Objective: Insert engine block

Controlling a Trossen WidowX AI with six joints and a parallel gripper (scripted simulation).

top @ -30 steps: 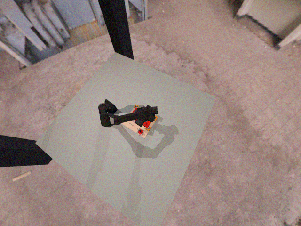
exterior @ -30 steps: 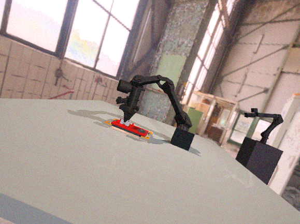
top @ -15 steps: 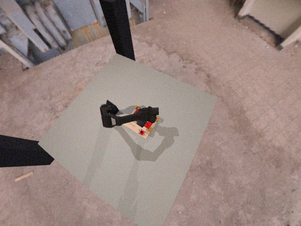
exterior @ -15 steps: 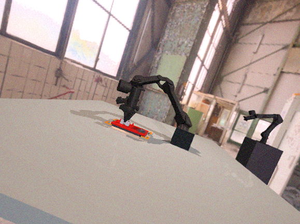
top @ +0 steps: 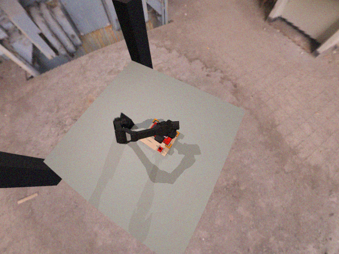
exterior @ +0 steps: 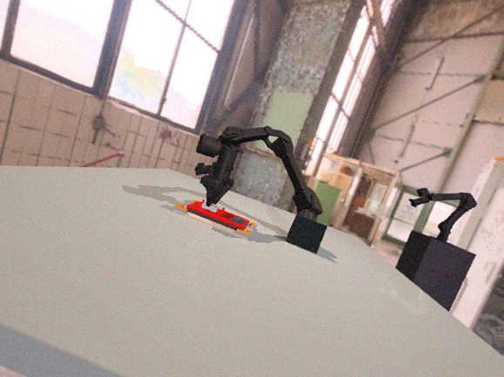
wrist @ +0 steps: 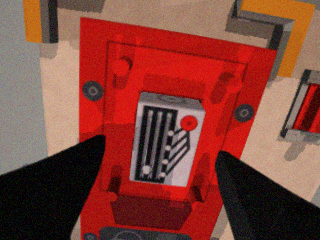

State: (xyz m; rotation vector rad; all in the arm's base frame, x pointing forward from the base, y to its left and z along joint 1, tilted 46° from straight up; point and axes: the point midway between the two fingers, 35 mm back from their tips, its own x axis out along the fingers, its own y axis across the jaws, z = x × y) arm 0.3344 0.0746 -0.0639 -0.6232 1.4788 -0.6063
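The red car body (top: pixel 167 141) (exterior: pixel 231 218) (wrist: pixel 92 55) lies on a pale board, with two round pegs near one end. The engine block (exterior: pixel 209 207) (wrist: pixel 167 150), white and grey with black slots and a red dot on top, stands in the middle of the body. A narrow strip of its far side shows in the wrist view, and its top stands above the body in the exterior view. How deep it sits cannot be told. My gripper (exterior: pixel 209 203) (wrist: pixel 162 150) is open, with one finger on each side of the block and a gap to both.
Orange and black corner brackets (top: pixel 155 120) (wrist: pixel 295 35) stand around the body on the board (top: pixel 149 144) (wrist: pixel 60 110). A small red part (top: pixel 160 149) (wrist: pixel 311 107) sits in a grey holder beside the body. A second arm (exterior: pixel 458 213) stands in the background.
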